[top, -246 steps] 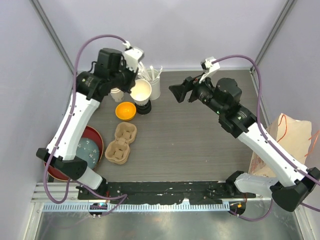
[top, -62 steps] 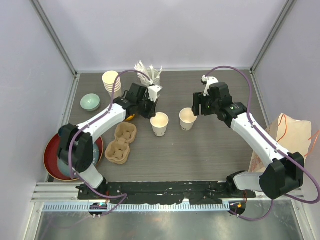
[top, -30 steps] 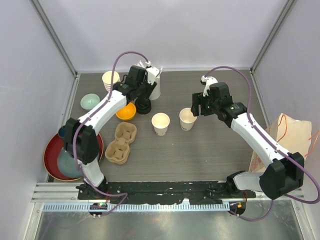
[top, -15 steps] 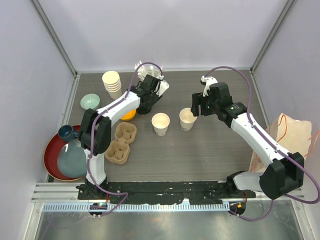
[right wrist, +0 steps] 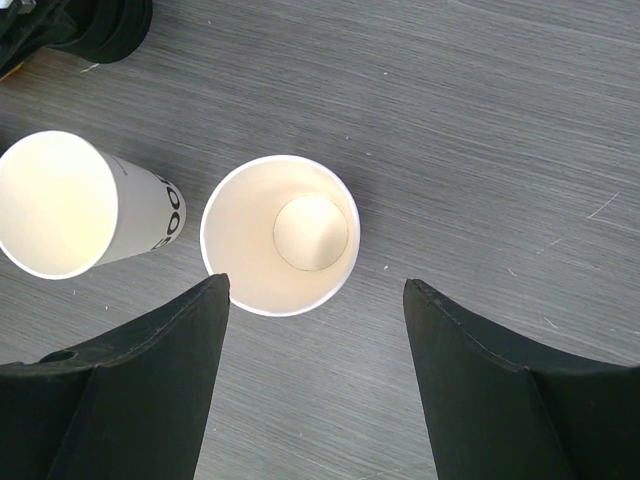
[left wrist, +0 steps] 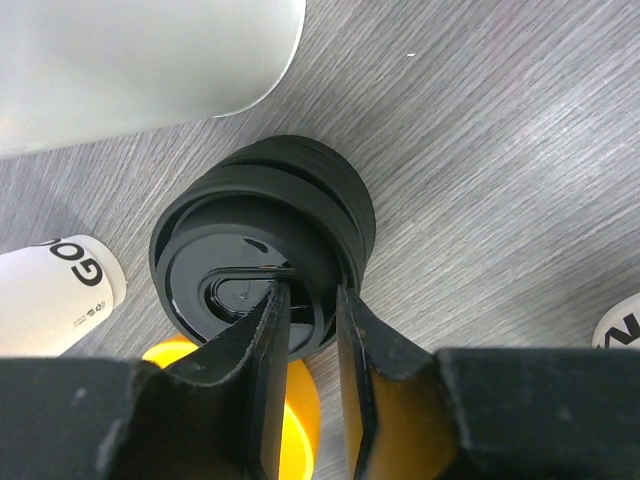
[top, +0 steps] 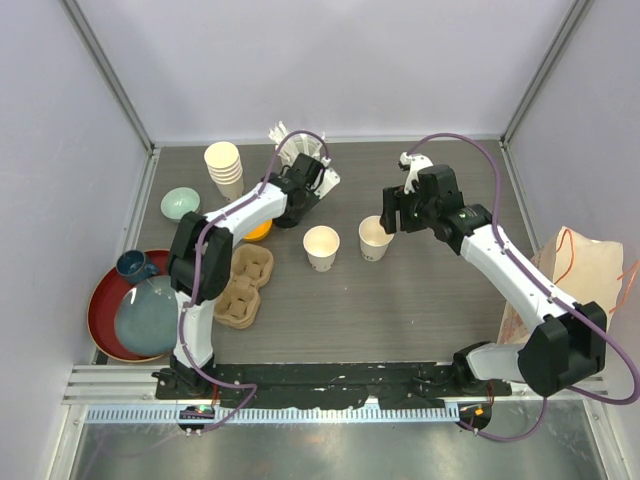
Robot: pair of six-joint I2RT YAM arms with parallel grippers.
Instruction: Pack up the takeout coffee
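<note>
Takeout coffee awaiting its lids: the right cup (right wrist: pixel 280 235) and the left cup (top: pixel 321 247), both white paper, stand upright and uncapped at the middle of the surface (top: pixel 420 310). They are side by side but not touching, so nothing looks ready to pack yet.

The right cup sits directly below the right claw (right wrist: pixel 312 290). Its jaws are spread wide and empty to either side of the rim without touching it, a stance that looks meant to steady the cup while a lid goes on. The left cup stands just outside that claw's span.

Well apart from both cups, toward the back, the left claw (left wrist: pixel 310 300) is down on the stack of black lids (left wrist: pixel 260 230). One finger lies on the top lid's face and the other outside its edge, with the rim between them. The jaws are nearly together, but a firm bite cannot be told. The pinch at the edge appears chosen to peel a single lid from the stack.

An orange bowl (left wrist: pixel 295 410) lies just beside the stack. A pulp cup carrier (top: pixel 242 285), nearer the arms' bases, holds no cup.
</note>
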